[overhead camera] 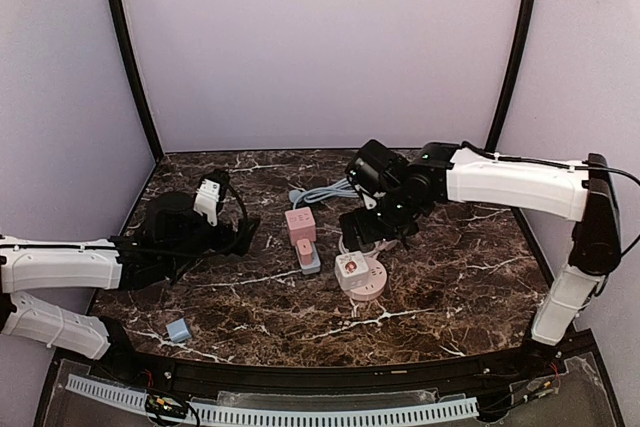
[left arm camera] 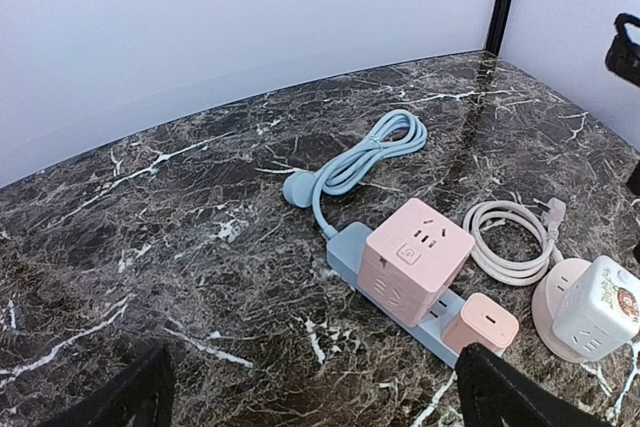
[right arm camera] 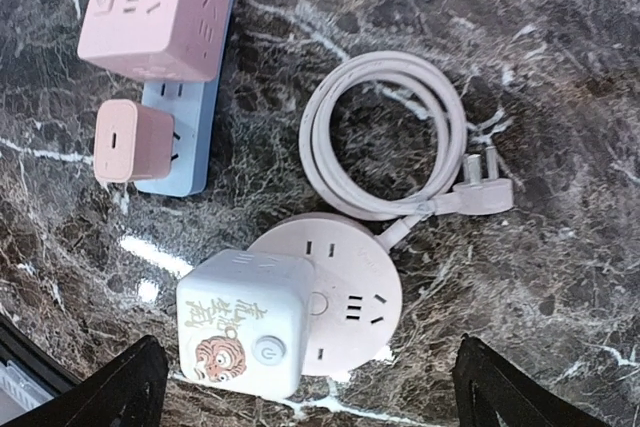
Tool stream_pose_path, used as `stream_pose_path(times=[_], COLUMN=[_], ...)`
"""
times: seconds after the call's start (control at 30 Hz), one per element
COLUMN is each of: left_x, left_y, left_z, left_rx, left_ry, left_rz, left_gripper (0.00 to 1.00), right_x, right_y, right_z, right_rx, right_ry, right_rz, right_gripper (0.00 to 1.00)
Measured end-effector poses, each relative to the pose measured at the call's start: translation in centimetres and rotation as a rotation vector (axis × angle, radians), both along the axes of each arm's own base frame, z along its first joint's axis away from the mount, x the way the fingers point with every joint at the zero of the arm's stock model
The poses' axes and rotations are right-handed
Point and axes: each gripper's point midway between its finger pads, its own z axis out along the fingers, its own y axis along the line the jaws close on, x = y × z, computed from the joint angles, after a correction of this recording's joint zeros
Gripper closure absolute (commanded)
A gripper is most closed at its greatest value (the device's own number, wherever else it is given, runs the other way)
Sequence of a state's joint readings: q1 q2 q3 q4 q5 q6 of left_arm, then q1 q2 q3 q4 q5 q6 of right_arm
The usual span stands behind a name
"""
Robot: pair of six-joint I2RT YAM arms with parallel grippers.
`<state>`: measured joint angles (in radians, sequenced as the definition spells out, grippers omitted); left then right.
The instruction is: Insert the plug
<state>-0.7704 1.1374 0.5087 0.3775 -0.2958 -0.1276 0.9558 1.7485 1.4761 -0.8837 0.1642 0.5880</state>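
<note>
Right wrist shows my right fingers (right arm camera: 492, 392) spread, empty, near the loose plug (right arm camera: 487, 192); left fingers (left arm camera: 505, 392) likewise spread. Next, I reckon: pinch that plug.

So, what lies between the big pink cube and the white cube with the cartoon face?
The small pink charger, sitting on the blue power strip, then bare marble. The right wrist view shows it best.

White cube (right arm camera: 245, 322), gold Chinese characters too small to read
</note>
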Motion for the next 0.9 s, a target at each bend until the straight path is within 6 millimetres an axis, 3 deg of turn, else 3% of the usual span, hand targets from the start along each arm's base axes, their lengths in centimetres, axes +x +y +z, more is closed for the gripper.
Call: stream_pose_path(times=[0.13,0.47,0.67,0.9], left_x=[0.3,1.4,2.4,2.9], left_y=[-0.2,-1.5,-1.5,0.5], left_z=[0.2,-0.4,0.0,-0.1], left_rx=[-0.008,-0.025,-0.036,-0.026], left_ry=[0.011,0.083,0.121,0.136], left_rz=[0.007,0.028,0.086,0.211], left_gripper=[0.01,0.01,0.01,0.01], right_x=[0.5,1.3,1.5,0.9], right_y=[-1.2,-5.8,-7.0,-7.6], right_z=[1.8,3.7,3.5,3.0], right_rx=[0.065,0.142,0.157,0.197], right_ry=[-0.115,-0.383,-0.465,-0.507], right_rz=[-0.027,-0.13,-0.149,-0.127], right_gripper=[0.01,0.01,0.01,0.01])
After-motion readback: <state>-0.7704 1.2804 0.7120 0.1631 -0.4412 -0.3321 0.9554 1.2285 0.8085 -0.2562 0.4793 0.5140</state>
